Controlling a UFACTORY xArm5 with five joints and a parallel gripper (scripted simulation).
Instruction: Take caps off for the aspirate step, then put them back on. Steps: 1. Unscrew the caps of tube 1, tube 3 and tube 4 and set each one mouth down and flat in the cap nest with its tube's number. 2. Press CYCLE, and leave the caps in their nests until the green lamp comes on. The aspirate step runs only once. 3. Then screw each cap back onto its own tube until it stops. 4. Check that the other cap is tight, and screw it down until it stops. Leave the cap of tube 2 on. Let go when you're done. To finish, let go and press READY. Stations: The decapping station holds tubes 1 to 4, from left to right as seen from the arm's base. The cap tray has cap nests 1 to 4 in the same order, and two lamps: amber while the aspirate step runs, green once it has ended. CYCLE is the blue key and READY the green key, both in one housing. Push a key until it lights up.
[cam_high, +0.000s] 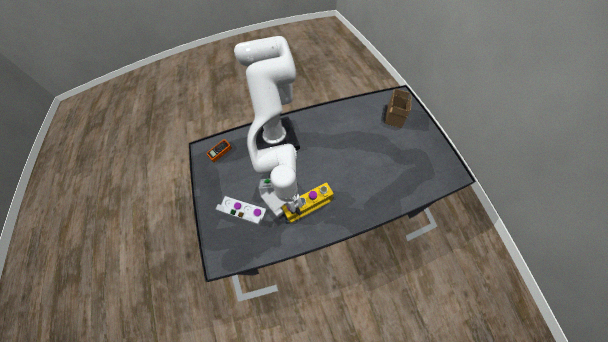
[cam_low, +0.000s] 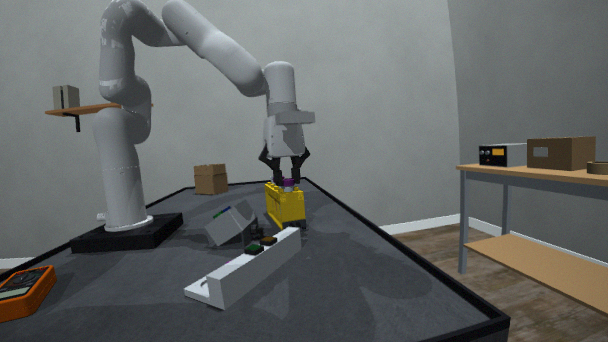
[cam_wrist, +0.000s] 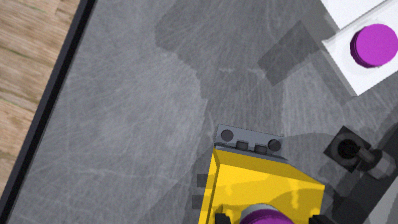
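The yellow decapping station (cam_low: 285, 202) stands near the table's middle. My gripper (cam_low: 286, 181) points straight down over its end tube, which I take for tube 4. The fingers stand on both sides of that tube's purple cap (cam_wrist: 262, 218) and are open, not clamped on it. Another purple cap (cam_high: 313, 195) sits on the second tube from the far end. The end tube (cam_high: 325, 189) has no cap. The white cap tray (cam_high: 240, 209) holds two purple caps (cam_high: 237, 205) (cam_high: 257, 212); one also shows in the wrist view (cam_wrist: 375, 44). Its other two nests are empty.
The grey key housing (cam_low: 230, 227) stands between the station and the arm's base (cam_low: 125, 232). An orange meter (cam_low: 22, 290) lies at the table's corner and a cardboard box (cam_low: 210, 179) at the far end. The tray's two lamps (cam_low: 261, 244) look unlit.
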